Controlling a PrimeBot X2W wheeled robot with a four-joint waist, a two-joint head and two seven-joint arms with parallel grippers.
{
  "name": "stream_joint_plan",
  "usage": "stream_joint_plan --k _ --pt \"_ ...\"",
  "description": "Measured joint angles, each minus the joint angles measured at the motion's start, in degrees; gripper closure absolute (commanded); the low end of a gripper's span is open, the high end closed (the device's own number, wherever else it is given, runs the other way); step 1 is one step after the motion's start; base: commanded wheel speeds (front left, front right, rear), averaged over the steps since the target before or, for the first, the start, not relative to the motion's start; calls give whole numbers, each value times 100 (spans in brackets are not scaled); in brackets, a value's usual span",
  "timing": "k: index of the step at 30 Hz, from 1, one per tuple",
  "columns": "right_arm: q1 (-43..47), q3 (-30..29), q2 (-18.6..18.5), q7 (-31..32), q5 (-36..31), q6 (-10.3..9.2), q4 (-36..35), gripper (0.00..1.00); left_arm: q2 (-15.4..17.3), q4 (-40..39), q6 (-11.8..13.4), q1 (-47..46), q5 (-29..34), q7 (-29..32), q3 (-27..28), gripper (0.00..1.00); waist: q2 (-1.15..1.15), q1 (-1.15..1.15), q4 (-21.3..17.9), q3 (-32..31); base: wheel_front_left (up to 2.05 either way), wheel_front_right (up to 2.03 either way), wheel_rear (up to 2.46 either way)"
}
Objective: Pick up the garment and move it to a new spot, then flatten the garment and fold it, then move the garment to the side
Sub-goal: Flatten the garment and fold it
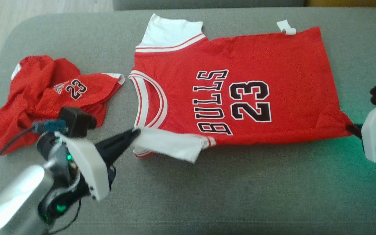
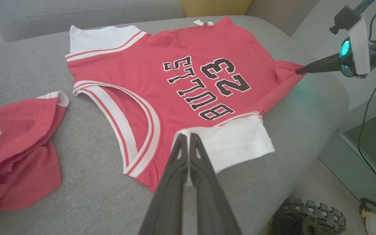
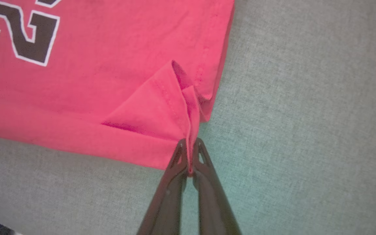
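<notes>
- The jersey (image 1: 256,65) lay spread flat on the cushion (image 1: 240,189), collar to the left.
- The left gripper (image 1: 136,132) was clamped on its near white sleeve (image 1: 171,147).
- The right gripper (image 1: 349,127) pinched its near hem corner (image 1: 339,125).
- Shorts (image 1: 44,98) lay crumpled at the left.

Text on red jersey (image 1: 273,58): chest print read "BULLS" in black block letters with white outline; the number "23" stood beside it in larger digits of the same style. Crumpled red garment (image 1: 28,98): "23" was legible; a partly folded word beside it could not be read. Right wrist view showed part of a "2".
</notes>
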Motion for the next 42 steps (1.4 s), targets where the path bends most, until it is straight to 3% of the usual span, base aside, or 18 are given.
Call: stream_joint_plan --k 14,21,22,23,24,25,34,38,42 --pt "-697 -275 537 31 -589 0 644 100 -400 1357 -148 -1180 159 -227 -247 100 0 0 -30 527 0 0 0" --pt "-923 -344 745 -257 -824 0 936 100 -579 1861 -149 -1647 167 -459 -526 100 0 0 6 698 0 0 0" --pt "-923 -344 745 -257 -824 0 936 72 -579 1861 -149 -1647 167 -459 -526 100 0 0 6 698 0 0 0" --pt "-975 -376 780 -416 -928 0 976 0 -601 1950 -149 -1718 182 -508 -567 100 0 0 9 718 0 0 0" --pt "-1039 -419 832 -539 -991 0 1067 0 -646 2072 -151 -1775 244 -600 -567 59 0 0 10 732 0 0 0" --pt "-1101 -464 877 -681 -1053 0 1148 0 -691 2192 -147 -1825 322 -715 -563 0 0 0 9 737 0 0 0" --pt "-1248 -1180 1382 -2653 -1362 0 1633 0 -1256 2887 423 -1924 374 -2159 59 0 0 0 -11 561 0 0 0" --pt "-1069 -1600 1607 -3674 -1480 0 1668 0 -1505 2809 688 -1778 230 -2759 466 0 0 0 -23 387 0 0 0" --pt "-589 -2027 1885 -4443 -1766 0 1659 0 -1822 2405 1056 -1196 256 -2881 1077 0 0 0 -45 185 0 0 0"
